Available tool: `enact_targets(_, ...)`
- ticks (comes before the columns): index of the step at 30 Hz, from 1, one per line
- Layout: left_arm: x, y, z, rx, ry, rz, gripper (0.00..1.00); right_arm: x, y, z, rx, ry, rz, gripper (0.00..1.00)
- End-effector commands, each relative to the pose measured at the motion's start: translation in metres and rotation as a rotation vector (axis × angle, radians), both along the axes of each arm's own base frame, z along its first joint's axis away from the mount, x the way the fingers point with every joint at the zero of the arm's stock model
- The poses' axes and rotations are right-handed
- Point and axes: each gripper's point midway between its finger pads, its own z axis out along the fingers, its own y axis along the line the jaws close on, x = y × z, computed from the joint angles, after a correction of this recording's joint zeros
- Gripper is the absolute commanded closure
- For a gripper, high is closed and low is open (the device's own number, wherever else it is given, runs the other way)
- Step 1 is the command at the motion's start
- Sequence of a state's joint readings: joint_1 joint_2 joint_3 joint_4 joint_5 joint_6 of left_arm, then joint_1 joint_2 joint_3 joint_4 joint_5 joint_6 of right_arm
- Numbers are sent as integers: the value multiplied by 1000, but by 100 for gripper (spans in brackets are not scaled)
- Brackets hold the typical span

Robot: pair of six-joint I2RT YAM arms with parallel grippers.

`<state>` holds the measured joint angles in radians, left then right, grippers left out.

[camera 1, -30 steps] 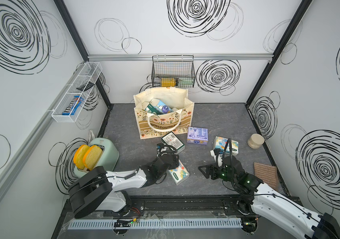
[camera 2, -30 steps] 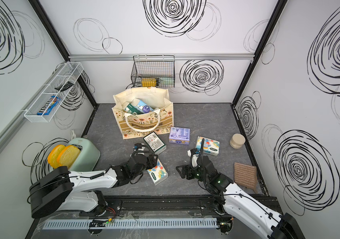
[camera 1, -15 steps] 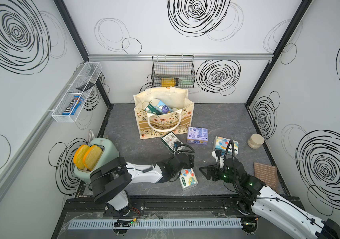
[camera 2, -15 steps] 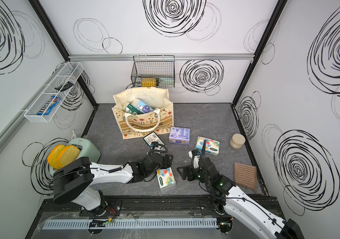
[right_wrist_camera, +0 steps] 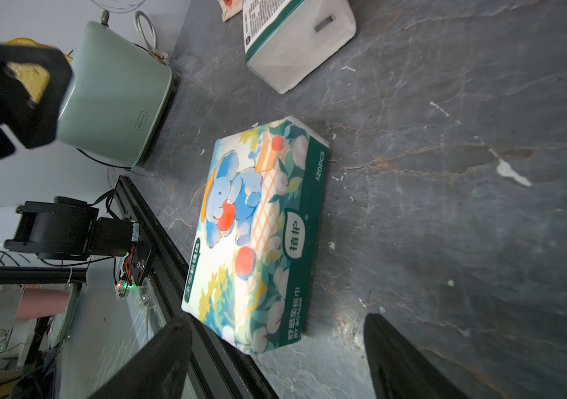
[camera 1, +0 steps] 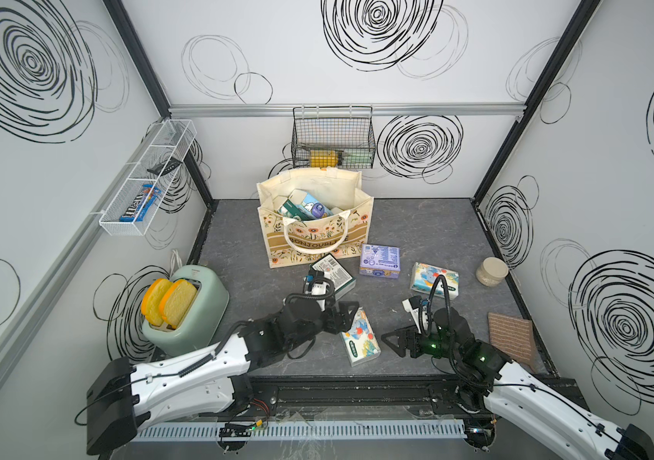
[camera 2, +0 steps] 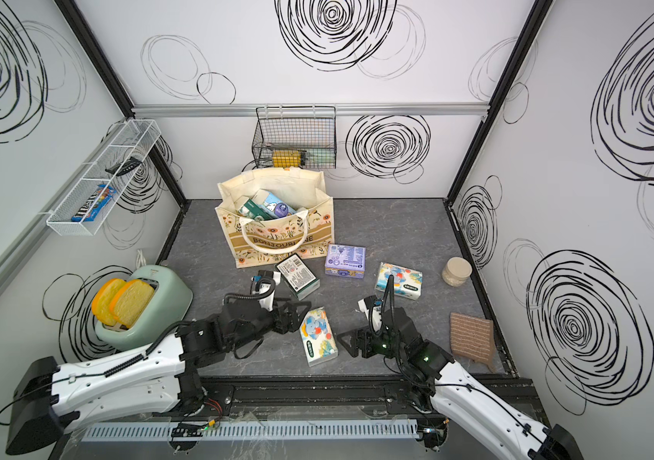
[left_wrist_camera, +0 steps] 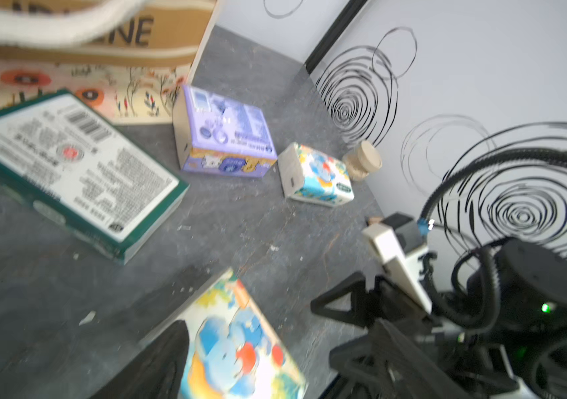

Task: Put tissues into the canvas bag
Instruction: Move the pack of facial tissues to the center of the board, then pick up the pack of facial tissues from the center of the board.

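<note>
Right wrist view showed the nearest elephant pack [right_wrist_camera: 257, 235] lying flat on the bench close to its front edge, free of any grip. The right end effector [right_wrist_camera: 276, 323] was spread wide and empty just short of it. On the pack's other side, in a top view, the left end effector [camera 1: 343, 318] also stood open, holding nothing.

The step in hand looked like a pickup by the right arm. It should straddle the pack's short width at mid-length and close gently, since the wrapper looked soft, once the left arm was clear.

Farther on lay 3 more: a dark green pack [camera 1: 333, 273], a purple pack [camera 1: 379, 261] and a second elephant pack [camera 1: 435, 278]. Farthest stood the canvas bag [camera 1: 357, 235], already holding several packs [camera 1: 303, 205]. Its drooping front handle [camera 1: 286, 235] called for a high lift over the rim.
</note>
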<state>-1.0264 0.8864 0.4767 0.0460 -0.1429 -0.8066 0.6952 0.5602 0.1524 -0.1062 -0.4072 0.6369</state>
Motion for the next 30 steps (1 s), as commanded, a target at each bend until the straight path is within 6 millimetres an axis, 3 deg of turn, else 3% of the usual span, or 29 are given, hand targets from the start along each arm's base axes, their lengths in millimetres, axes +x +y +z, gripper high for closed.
enact_targets(1, -33, 4, -35, -51, 77, -135, 14, -9, 10, 2, 68, 25, 55, 17)
enact_targets(7, -30, 8, -52, -58, 91, -148, 18, -14, 16, -7, 95, 90, 82, 16)
enact_targets(14, -21, -8, -65, -3, 121, -179, 17, -13, 15, -9, 95, 88, 68, 16)
enact_targets(24, -19, -21, -103, 69, 195, -210, 19, -11, 12, -11, 87, 86, 56, 16)
enact_targets(29, -19, -22, -117, 94, 210, -225, 29, -13, 11, -15, 83, 94, 61, 16)
enact_targets(30, -19, -21, -119, 100, 215, -228, 37, -13, 11, -16, 83, 95, 62, 16)
